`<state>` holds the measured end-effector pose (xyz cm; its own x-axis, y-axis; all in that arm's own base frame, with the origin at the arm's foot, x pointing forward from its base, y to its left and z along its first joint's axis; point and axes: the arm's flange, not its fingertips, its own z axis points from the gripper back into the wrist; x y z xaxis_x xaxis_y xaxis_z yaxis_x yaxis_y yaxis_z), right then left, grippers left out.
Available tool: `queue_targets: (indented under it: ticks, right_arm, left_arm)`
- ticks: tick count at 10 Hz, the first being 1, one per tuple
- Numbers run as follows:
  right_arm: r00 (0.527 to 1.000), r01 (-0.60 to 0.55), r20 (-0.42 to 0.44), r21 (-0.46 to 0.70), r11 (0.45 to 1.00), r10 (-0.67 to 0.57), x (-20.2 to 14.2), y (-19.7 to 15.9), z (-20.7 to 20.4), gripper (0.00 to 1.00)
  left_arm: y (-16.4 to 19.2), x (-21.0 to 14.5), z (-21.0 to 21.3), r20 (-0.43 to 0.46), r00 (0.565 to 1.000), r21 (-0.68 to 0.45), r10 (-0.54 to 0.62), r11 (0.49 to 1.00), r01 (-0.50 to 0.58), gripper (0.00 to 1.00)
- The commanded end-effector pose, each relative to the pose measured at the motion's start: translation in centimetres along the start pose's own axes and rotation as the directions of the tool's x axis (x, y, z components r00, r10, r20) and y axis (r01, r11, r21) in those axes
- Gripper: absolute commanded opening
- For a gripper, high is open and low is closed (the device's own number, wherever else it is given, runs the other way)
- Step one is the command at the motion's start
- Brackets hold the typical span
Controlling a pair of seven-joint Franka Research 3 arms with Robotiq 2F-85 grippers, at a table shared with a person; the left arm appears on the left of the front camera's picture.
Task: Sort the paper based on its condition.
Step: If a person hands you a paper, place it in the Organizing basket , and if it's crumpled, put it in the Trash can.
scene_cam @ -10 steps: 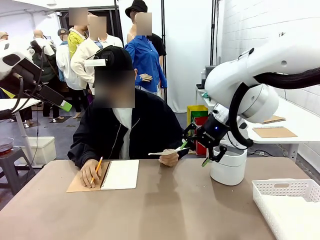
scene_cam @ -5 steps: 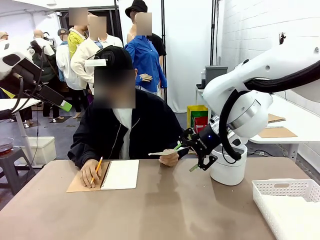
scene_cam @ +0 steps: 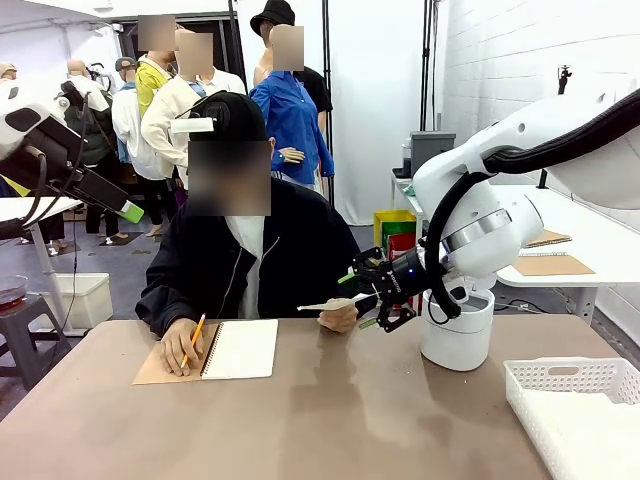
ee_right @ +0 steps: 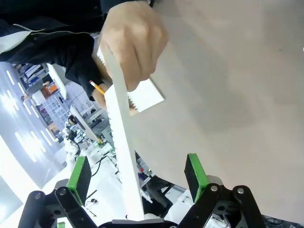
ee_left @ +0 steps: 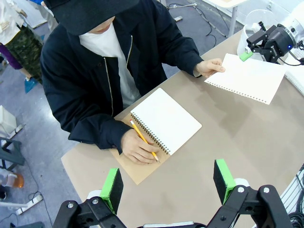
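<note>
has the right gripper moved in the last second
Yes. The right gripper has swung left, away from the white bin toward the paper the person holds out.

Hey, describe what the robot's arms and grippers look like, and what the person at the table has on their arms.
Both arms are glossy white with rounded joints; the right arm carries a thick black cable. The right gripper and the left gripper are black with bright green pads, and the right gripper's wrist shows a small blue light. The person's arms are covered by the long sleeves of a black zip jacket.
</note>
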<state>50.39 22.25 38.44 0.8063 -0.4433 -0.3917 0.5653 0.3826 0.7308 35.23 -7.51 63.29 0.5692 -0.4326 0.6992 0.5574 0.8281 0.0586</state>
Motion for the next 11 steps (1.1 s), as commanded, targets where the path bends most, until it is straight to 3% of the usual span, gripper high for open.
queue_targets:
  ticks: [1, 4, 9, 11]
  right_arm:
    - [0.999, -0.011, -0.050, 0.053, 0.999, 0.014, 0.55, -0.11, -0.44, 1.00]
    - [1.000, 0.005, -0.020, 0.016, 1.000, -0.004, 0.02, 0.07, -0.22, 1.00]
    - [0.999, 0.006, -0.043, 0.024, 1.000, -0.005, 0.04, 0.21, -0.14, 0.00]
    - [0.999, 0.007, -0.050, 0.026, 1.000, -0.005, 0.03, 0.16, -0.15, 0.00]
  left_arm:
    - [0.11, 0.03, 0.07, 0.006, 1.000, 0.004, 0.001, 1.000, -0.001, 1.00]
    - [0.11, 0.03, 0.07, 0.006, 1.000, 0.004, 0.001, 1.000, -0.001, 1.00]
    - [0.11, 0.03, 0.07, 0.006, 1.000, 0.004, 0.001, 1.000, -0.001, 1.00]
    - [0.11, 0.03, 0.07, 0.006, 1.000, 0.004, 0.001, 1.000, -0.001, 1.00]
